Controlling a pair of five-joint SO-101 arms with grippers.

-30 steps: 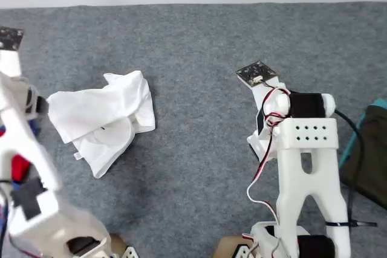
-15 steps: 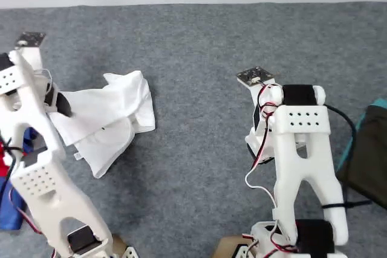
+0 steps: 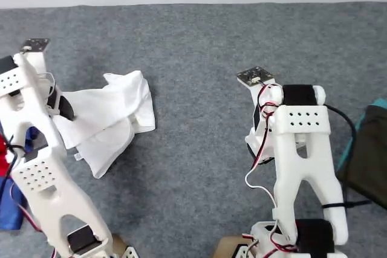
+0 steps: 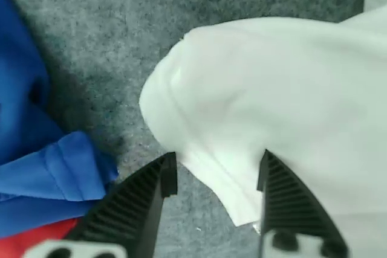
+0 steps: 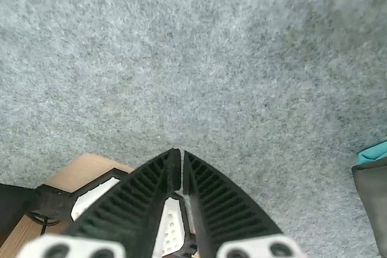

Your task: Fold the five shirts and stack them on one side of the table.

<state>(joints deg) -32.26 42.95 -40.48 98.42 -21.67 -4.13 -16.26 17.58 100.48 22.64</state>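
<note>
A crumpled white shirt (image 3: 106, 119) lies on the grey felt at the left of the table. My left gripper (image 4: 214, 164) hangs open right over the shirt's (image 4: 272, 101) left edge, its fingers astride a folded corner. Beside that edge lie a blue shirt (image 4: 36, 149) and a strip of red cloth (image 4: 36, 237); both also peek out under the left arm (image 3: 12, 191). My right gripper (image 5: 181, 152) is shut with nothing in it, held over bare felt near the table's middle. A dark shirt (image 3: 369, 155) on teal cloth lies at the right edge.
The right arm (image 3: 299, 149) stands upright at centre right. Grey felt (image 3: 199, 46) covers the table, and a pale wall runs along its far edge. A wooden board (image 5: 84, 173) shows under the right arm's base.
The left arm swung in from the left edge to the white shirt's left side, then settled a little lower. The right arm shifted slightly a second ago and has since kept still.
</note>
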